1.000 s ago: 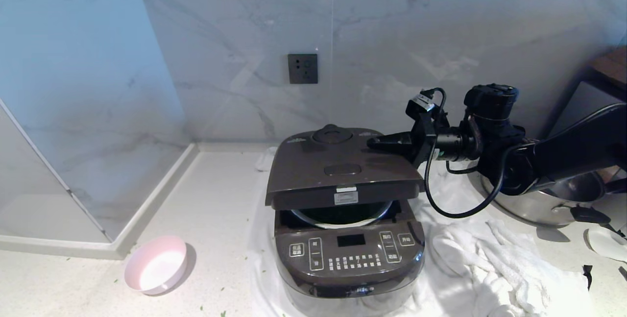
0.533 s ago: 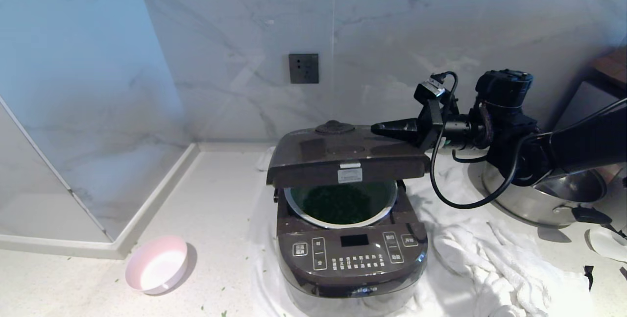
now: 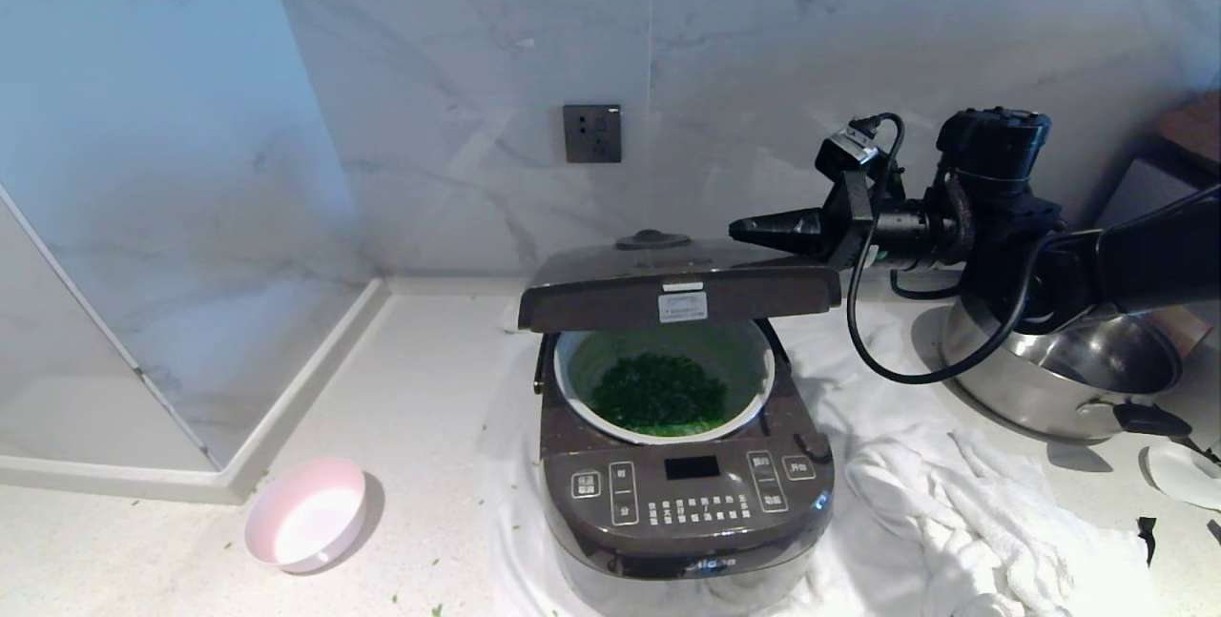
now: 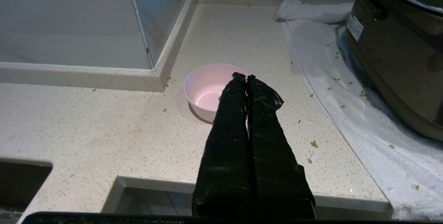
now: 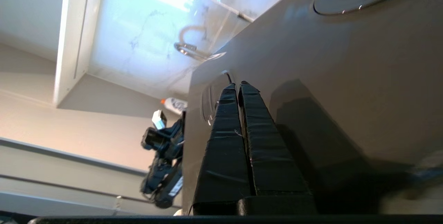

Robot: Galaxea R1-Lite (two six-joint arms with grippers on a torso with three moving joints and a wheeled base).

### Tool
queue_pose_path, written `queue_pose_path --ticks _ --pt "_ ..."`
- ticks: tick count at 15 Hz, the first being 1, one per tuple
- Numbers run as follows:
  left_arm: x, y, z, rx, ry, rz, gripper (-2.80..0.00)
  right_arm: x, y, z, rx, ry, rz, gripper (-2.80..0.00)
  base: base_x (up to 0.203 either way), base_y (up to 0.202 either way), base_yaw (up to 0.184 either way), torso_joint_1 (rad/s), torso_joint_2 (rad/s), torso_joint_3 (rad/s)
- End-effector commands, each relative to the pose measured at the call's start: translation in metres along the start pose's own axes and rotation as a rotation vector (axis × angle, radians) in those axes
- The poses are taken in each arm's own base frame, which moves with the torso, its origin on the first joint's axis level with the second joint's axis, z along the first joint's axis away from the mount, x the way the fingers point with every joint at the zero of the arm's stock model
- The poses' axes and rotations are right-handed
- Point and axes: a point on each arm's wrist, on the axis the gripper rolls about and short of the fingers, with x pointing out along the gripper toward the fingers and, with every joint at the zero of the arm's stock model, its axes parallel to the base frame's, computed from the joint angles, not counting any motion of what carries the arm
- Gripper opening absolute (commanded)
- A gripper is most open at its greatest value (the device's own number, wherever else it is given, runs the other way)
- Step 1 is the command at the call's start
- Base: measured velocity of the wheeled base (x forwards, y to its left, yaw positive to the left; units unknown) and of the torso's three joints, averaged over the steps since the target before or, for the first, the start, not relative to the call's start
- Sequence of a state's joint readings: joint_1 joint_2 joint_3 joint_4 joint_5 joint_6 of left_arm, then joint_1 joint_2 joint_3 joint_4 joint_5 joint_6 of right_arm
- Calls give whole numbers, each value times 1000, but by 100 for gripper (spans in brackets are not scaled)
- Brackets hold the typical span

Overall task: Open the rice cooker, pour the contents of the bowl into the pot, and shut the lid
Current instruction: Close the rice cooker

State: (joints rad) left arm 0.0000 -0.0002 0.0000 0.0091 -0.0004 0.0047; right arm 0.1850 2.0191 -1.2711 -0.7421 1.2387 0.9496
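Observation:
The rice cooker [image 3: 687, 512] stands on a white towel with its lid [image 3: 668, 288] half raised, tilted front edge up. Below the lid the white pot [image 3: 572, 379] shows, with the green contents [image 3: 658, 393] inside. My right gripper [image 3: 739, 229] is shut and empty, its tips lying close along the lid's top near the right rear edge. In the right wrist view the right gripper [image 5: 238, 84] points along the lid [image 5: 346, 78]; contact is unclear. The pink bowl [image 3: 305, 514] sits empty on the counter at the left. My parked left gripper [image 4: 245, 77] is shut above the counter's front edge, short of the bowl [image 4: 207, 89].
A steel pot with black handles [image 3: 1078, 379] stands at the right behind my right arm. A crumpled white towel [image 3: 954, 512] spreads right of the cooker. A glass panel on a raised ledge [image 3: 286, 388] bounds the left. Green bits lie scattered on the counter [image 4: 313, 144].
The lid has swung upward, uncovering the pot and the green contents. My right gripper has risen along with it, still shut. The bowl and left arm have not moved.

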Motion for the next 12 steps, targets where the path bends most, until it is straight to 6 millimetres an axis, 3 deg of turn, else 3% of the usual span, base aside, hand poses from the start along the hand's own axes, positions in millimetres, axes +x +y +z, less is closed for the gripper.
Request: queue_pose_path --ticks 1,8,12 --pt "0 0 0 0 2 0 -280 -3 14 9 -52 -10 16 -280 0 0 0 0 0 0" --pt "0 0 0 0 2 0 -280 -12 66 27 -211 -47 52 -280 0 0 0 0 0 0" --pt "0 0 0 3 1 -1 -280 -35 94 49 -330 -116 39 -280 0 0 0 0 0 0"
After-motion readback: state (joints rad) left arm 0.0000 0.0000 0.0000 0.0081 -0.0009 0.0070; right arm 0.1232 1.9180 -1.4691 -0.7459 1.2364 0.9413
